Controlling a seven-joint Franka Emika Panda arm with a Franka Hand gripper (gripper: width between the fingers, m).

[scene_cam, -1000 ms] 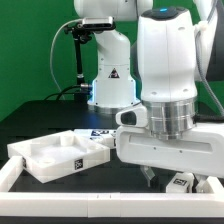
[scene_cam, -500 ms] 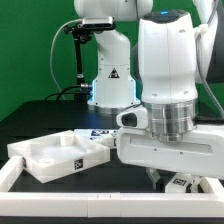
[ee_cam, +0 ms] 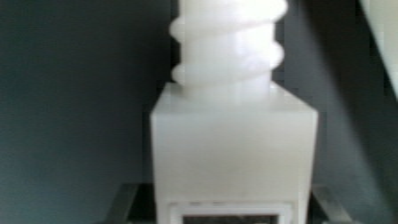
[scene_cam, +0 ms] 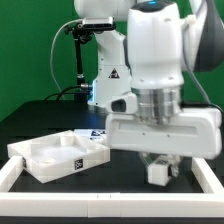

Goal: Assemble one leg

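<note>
Exterior view shows the arm's big white wrist filling the right half of the scene, with the gripper (scene_cam: 161, 163) pointing straight down over the black table (scene_cam: 40, 115). Its two dark fingers are clamped on the leg (scene_cam: 157, 173), which is just under the hand. I cannot tell whether the leg is clear of the tabletop or still down at it.

Well apart from it, toward the exterior view's left, the slab (scene_cam: 58, 152) lies flat on the table with a tag (scene_cam: 78, 166) on its near side. A white frame (scene_cam: 10, 172) runs along the near edge of the table, in front of the slab and below the leg. The arm's base (scene_cam: 110, 80) stands at the back, against a green backdrop (scene_cam: 30, 50).

Wrist view is almost all leg (ee_cam: 228, 130), seen very close and a bit blurred. It is a square white block with a ribbed screw end (ee_cam: 231, 45) rising from one face and a tag (ee_cam: 224, 212) at the opposite end, only partly in view. Dark surfaces flank the block on both sides, too soft to make out. The block sits centred and straight in the picture.
</note>
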